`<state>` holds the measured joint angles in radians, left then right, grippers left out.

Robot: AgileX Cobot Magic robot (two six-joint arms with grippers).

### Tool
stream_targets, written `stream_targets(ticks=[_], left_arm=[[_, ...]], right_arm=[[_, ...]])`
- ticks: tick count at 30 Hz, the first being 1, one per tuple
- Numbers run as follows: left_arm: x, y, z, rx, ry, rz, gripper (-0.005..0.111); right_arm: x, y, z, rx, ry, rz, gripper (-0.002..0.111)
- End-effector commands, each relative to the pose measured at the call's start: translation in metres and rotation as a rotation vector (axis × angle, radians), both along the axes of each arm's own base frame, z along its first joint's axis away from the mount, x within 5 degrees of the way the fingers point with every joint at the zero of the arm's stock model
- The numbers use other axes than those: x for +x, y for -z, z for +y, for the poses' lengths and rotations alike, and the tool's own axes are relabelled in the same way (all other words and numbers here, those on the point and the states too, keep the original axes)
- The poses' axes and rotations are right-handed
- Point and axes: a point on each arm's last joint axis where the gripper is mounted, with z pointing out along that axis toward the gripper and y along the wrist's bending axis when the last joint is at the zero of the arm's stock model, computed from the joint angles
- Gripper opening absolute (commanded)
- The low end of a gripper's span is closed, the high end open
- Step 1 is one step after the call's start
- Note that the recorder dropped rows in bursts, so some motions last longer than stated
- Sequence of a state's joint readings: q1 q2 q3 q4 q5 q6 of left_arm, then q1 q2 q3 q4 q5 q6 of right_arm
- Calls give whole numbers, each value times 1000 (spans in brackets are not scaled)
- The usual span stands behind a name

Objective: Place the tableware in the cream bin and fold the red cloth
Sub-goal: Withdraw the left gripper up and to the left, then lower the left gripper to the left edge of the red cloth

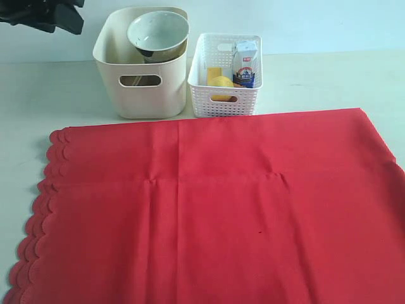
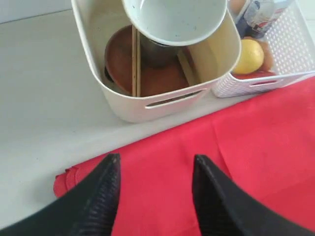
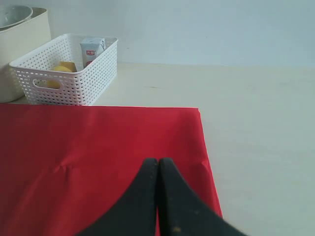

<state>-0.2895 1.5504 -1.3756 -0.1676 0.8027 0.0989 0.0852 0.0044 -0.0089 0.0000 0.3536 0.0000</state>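
Red cloth (image 1: 221,209) is lying flat and unfolded across the near part of the table (image 1: 50,95). Its scalloped edge is sitting at the left of the exterior view, and faint creases are crossing it.

Cream bin (image 1: 142,88) is standing just behind the cloth's far edge, left of centre. White bowl (image 1: 158,31) is resting tilted at the top of the bin, leaning over a steel cup (image 2: 156,51) beneath it. Brown plate (image 2: 162,81) is lying low in the bin, with the chopsticks (image 2: 135,69) lying side by side across it.

White perforated basket (image 1: 224,101) is standing just beside the bin on its right, holding a lemon (image 1: 221,82) and a blue-white milk carton (image 1: 245,63).

Left gripper (image 2: 156,158) is hovering over the cloth by its far left corner, near the bin. Its jaws are standing apart with nothing between them.

Right gripper (image 3: 158,161) is hanging over the cloth well short of its far right corner, jaws pressed together. Whether the tips are touching the fabric cannot be told
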Motion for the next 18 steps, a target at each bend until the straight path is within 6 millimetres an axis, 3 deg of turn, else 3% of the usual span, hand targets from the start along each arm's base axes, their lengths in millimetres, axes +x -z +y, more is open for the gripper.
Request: stream_targets(ticks=[1,18], left_arm=[[-33,-10,8,-17,9,-25,46],[-115,5,32,-14,21,-20,46]], right_arm=[[0,1,0,0,4,-6,0],[0,1,0,0,4,-6,0]])
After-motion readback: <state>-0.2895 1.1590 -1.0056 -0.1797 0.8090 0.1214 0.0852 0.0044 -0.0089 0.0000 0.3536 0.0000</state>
